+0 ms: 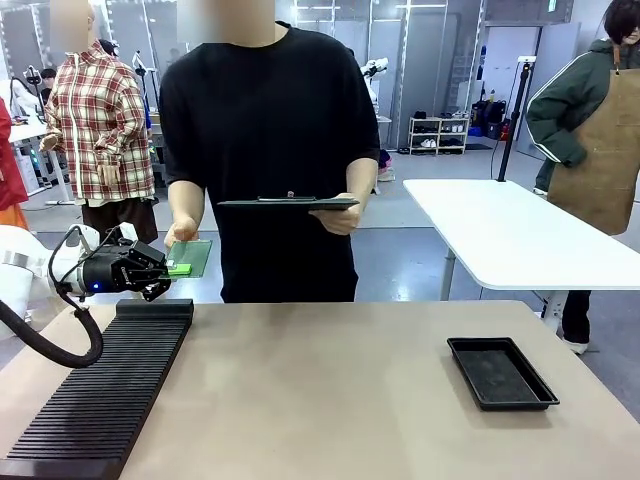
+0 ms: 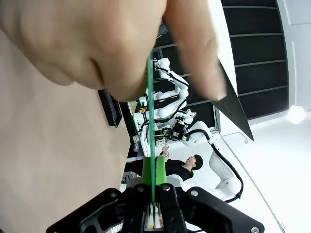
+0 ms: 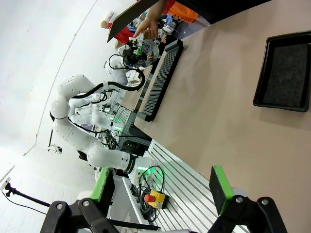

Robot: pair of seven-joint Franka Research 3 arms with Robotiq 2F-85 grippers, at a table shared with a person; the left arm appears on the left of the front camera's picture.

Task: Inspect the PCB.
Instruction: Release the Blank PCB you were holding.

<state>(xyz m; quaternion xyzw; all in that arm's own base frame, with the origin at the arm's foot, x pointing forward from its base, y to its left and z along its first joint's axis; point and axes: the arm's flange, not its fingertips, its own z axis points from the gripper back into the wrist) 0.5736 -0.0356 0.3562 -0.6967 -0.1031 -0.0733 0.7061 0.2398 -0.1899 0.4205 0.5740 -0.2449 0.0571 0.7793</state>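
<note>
Clamping the near edge of the green board [image 1: 195,254], our left claw [image 1: 172,268] holds it in the air near the far end of the ribbed black rack [image 1: 100,390], while a person's hand [image 1: 180,232] pinches the board's far side. Our right claw [image 3: 163,184] hangs wide open above the table [image 1: 330,400].

Table [image 1: 320,400] from the robot's side: slotted rack [image 1: 110,385] at 8 o'clock, tray [image 1: 500,372] at 4 o'clock, well apart. Person [image 1: 270,130] beyond the far edge at 12 o'clock, clipboard [image 1: 288,203] before the torso. At 10 o'clock, above the rack's far end, the PCB [image 1: 192,257] spans left gripper [image 1: 165,268] and the person's hand [image 1: 180,232].
</note>
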